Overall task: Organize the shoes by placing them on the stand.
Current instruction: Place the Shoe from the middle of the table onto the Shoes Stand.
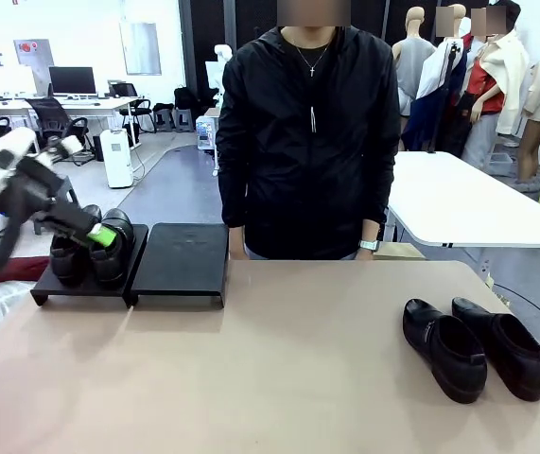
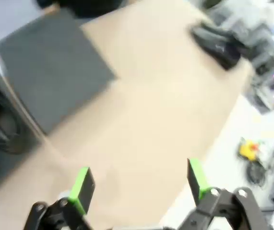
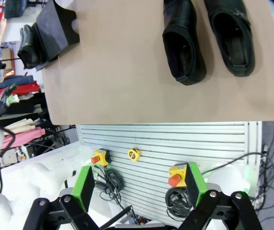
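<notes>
My left gripper (image 1: 99,235) spread, empty, just beside two shoes (image 1: 88,255) on stand (image 1: 180,260), frame left | right gripper (image 3: 139,184) spread | other pair (image 1: 444,348) lower right | risk: I clip the seated shoes pulling back.

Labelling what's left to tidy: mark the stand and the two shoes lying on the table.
Stand (image 1: 182,251), front view, its bare right panel.
Left shoe (image 1: 444,350), front view, middle of its upper.
Right shoe (image 1: 506,346), front view, middle of its upper.
</notes>
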You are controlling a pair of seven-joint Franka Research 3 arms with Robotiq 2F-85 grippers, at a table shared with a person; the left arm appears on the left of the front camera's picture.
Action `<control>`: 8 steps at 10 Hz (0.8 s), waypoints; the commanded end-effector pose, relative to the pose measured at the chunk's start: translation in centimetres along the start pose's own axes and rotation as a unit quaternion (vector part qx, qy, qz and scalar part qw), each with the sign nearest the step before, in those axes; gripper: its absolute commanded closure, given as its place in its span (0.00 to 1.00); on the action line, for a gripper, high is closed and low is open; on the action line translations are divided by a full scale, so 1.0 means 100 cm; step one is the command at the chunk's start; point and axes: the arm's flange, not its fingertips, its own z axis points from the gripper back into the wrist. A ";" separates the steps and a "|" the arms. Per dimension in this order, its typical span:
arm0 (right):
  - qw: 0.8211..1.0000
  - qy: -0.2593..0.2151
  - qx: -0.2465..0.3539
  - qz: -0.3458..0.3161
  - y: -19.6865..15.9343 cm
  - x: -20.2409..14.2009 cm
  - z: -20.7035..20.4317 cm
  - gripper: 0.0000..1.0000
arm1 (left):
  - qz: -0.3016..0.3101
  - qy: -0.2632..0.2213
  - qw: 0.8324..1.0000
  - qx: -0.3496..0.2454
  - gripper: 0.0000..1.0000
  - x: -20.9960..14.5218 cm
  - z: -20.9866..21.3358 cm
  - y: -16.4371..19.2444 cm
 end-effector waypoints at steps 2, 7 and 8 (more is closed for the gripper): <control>1.000 0.000 0.008 -0.007 0.003 0.000 0.003 0.00 | -0.030 0.004 0.999 0.022 0.00 -0.074 0.038 -0.045; 1.000 0.000 0.008 -0.007 0.003 0.000 0.003 0.00 | -0.029 0.015 0.999 0.000 0.00 -0.073 0.038 -0.044; 1.000 0.000 0.008 -0.007 0.003 0.000 0.003 0.00 | -0.029 0.015 0.999 0.000 0.00 -0.073 0.038 -0.044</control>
